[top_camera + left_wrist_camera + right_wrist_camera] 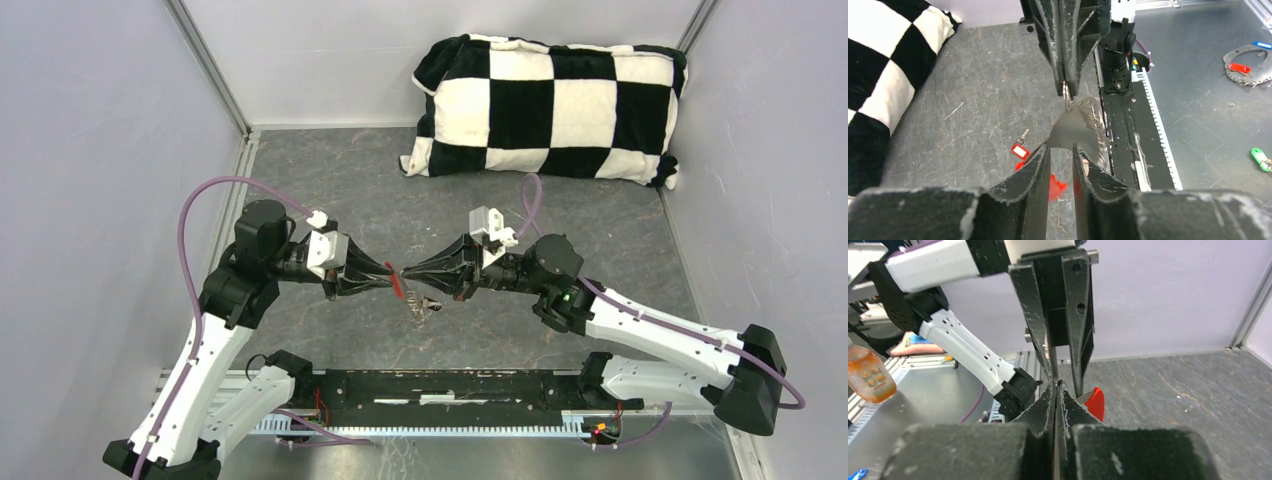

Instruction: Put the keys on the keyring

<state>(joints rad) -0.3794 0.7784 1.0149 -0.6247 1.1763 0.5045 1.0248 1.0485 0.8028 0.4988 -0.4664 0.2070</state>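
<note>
Above the worktop [330,190], your two arms meet tip to tip. The right gripper [1056,386] has its jaws pinched shut on a silver ring of the keyring [1066,94]. Its red fob [1095,402] hangs below. The left gripper [1060,148] has its jaws narrowly apart, seemingly empty. The red-headed key [1019,150] lies on the worktop beneath them. Hold the ring steady and fetch that key by its head, leaving its hole free.

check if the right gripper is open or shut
Shut: right gripper has its tips together, no gap, pinching the keyring.
</note>
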